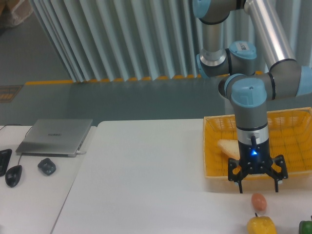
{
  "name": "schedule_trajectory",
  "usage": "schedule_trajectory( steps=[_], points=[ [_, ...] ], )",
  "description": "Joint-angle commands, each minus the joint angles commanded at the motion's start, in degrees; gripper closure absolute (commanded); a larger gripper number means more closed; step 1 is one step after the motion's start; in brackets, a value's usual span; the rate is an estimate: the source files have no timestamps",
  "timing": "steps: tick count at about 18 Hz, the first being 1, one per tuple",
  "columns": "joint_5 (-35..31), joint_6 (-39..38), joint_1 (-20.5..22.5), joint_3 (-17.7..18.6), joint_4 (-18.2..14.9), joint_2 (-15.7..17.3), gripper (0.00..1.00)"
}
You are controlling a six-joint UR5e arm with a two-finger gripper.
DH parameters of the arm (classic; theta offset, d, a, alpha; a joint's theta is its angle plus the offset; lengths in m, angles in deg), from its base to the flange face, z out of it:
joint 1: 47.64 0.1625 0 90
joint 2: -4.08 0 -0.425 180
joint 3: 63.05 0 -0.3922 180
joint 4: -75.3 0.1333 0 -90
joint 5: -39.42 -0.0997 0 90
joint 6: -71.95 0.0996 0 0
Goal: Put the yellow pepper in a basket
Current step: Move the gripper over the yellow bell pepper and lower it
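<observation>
The yellow pepper (261,225) lies on the white table at the bottom edge of the view, partly cut off. The basket (212,153) of yellow-orange mesh stands at the right, behind it. My gripper (258,187) hangs open over the basket's front wall, fingers spread wide and pointing down, with nothing between them. It is above and slightly behind the pepper, not touching it.
A pale wedge of bread (228,147) lies in the basket, partly behind the arm. A small orange-pink egg-shaped thing (259,201) sits just behind the pepper. A green object (306,227) shows at the bottom right corner. A laptop (55,136) and two mice (47,166) lie at the left.
</observation>
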Motion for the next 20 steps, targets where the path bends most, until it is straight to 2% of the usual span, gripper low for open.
schedule_trajectory(
  steps=[5, 11, 20],
  points=[
    [0.61, -0.18, -0.26, -1.67, 0.09, -2.37, 0.0],
    [0.62, -0.62, -1.23, -1.67, 0.0, -5.01, 0.0],
    [0.62, -1.32, -0.35, -2.73, 0.0, -7.03, 0.0]
  ],
)
